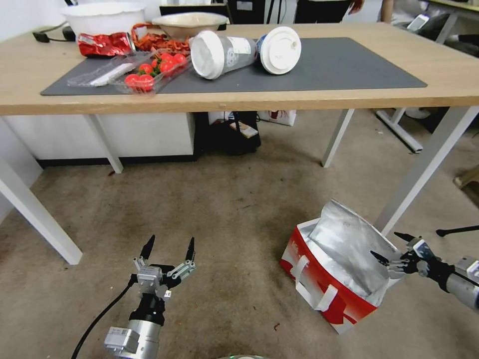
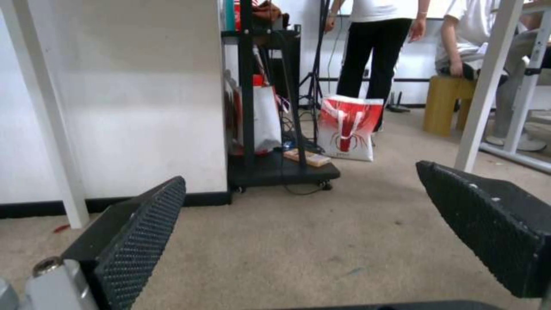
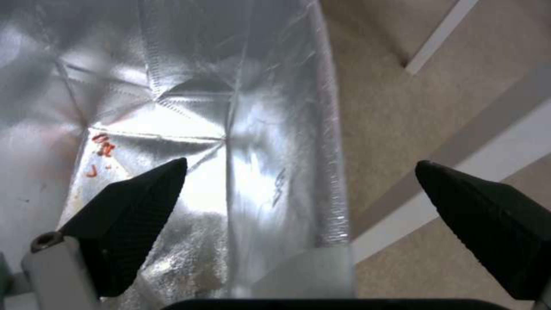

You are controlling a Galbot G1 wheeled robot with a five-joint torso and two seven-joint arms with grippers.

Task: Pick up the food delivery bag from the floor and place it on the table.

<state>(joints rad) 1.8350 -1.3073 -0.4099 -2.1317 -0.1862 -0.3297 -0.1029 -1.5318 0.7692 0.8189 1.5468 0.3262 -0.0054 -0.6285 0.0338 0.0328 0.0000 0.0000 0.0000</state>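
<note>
The right end effector (image 1: 394, 247) hangs spread at the foil rim of the food delivery bag (image 1: 334, 269), one finger over the lining and one outside, apparently lined up to pinch that wall; the bag sits open on the floor (image 1: 224, 209) beside a white leg of the surface (image 1: 249, 94); the left end effector (image 1: 168, 249) idles low over bare carpet, fingers spread, well apart from the bag; the bag looks empty inside its crumpled foil apart from a few red bits.
</note>
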